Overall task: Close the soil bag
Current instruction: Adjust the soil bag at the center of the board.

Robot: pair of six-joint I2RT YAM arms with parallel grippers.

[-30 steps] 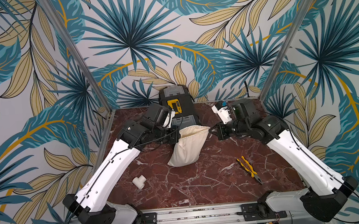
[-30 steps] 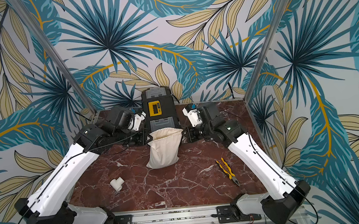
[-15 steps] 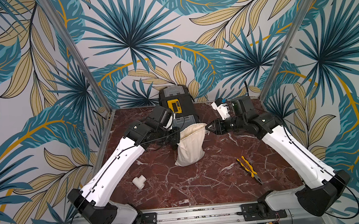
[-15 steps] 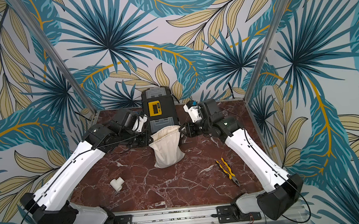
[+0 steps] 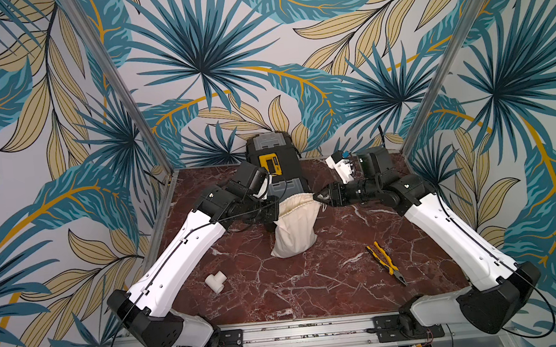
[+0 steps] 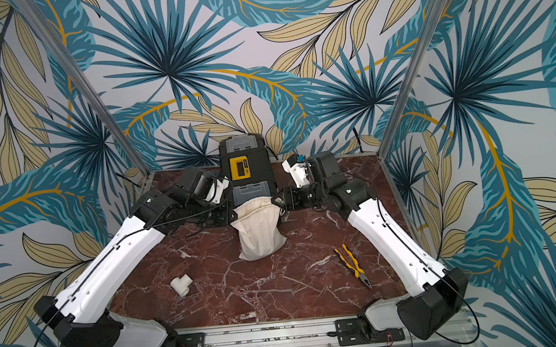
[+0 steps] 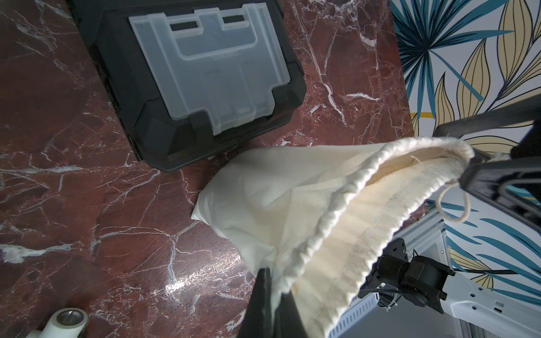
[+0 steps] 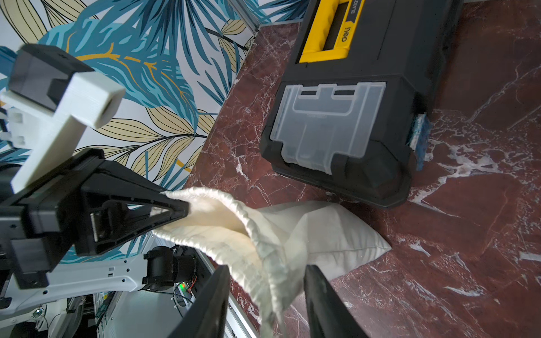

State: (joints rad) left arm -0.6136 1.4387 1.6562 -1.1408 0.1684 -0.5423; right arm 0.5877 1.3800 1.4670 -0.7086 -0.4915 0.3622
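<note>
Worktop: a red-brown marbled worktop (image 5: 314,291) carries everything in view.
Soil bag: the soil bag (image 5: 294,229) sits mid-worktop, just in front of the black toolbox (image 5: 274,167). Its bottom rests on the marble. Its mouth is raised toward the toolbox, stretched between the two arms.
Bag mouth: the gathered hem (image 7: 330,210) forms a narrow slit and is not drawn tight. A loop of thin cord (image 7: 467,206) hangs at the end nearer the right arm.
Left fingers: the left fingers (image 8: 164,212) are pressed together to a point, pinching one end of the hem. The left wrist view shows cloth caught between them.
Right fingers: the right fingers (image 8: 320,295) stand clearly apart. The other end of the hem droops in the gap between them and is not clamped. I cannot tell whether the cloth brushes one finger.
Toolbox: it has a yellow handle on top, and a clear plastic cover on the end facing the bag.
Pipe tee: the white pipe tee (image 5: 216,281) lies on the near-left part of the worktop, well apart from the bag.
Pliers: the yellow-handled pliers (image 5: 385,262) lie on the right part of the worktop, apart from the bag and near the right arm.
</note>
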